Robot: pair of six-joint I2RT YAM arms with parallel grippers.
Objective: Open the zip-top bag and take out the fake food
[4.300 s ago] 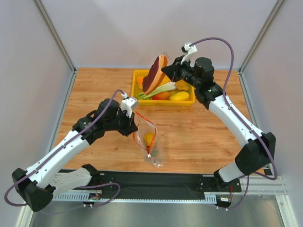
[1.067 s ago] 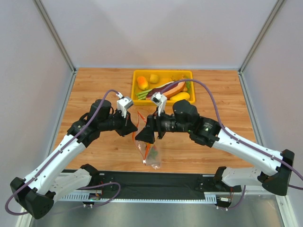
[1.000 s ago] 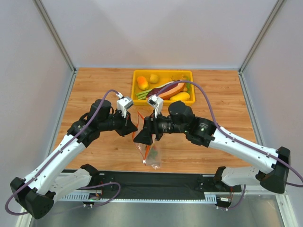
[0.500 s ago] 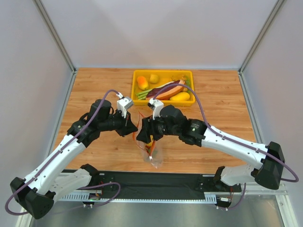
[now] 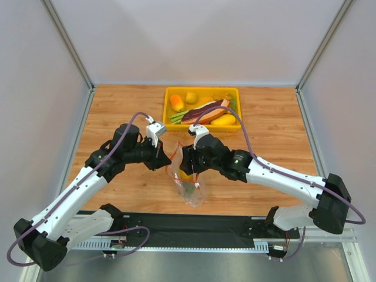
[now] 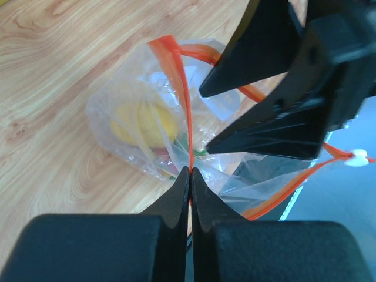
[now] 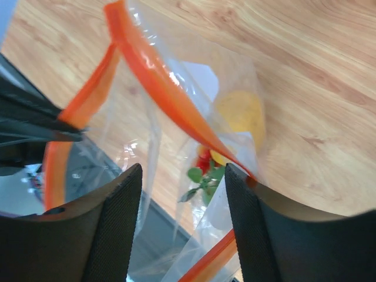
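Observation:
The zip-top bag (image 5: 189, 189) hangs with its bottom on the table and its red-orange zip strip (image 6: 176, 76) spread open. My left gripper (image 6: 190, 170) is shut on one side of that strip and holds it up. My right gripper (image 7: 183, 176) is open, its fingers (image 6: 270, 76) dipping into the bag's mouth from above. Inside lie a small yellow fruit (image 7: 239, 114), a red bit (image 7: 204, 160) and a green bit (image 7: 205, 176), none of them gripped. The white slider tab (image 6: 359, 157) sits at the strip's far end. The maroon meat slice (image 5: 205, 110) lies in the tray.
A yellow tray (image 5: 202, 89) at the back middle of the table also holds an orange piece (image 5: 177, 103), a green-and-white leek (image 5: 179, 116) and a yellow mango-like piece (image 5: 224, 120). Both arms crowd together over the bag near the front edge.
The right arm left the meat slice in the tray, swung down and left to the bag, and pushed its fingers into the mouth while narrowing them. The left gripper kept its hold.

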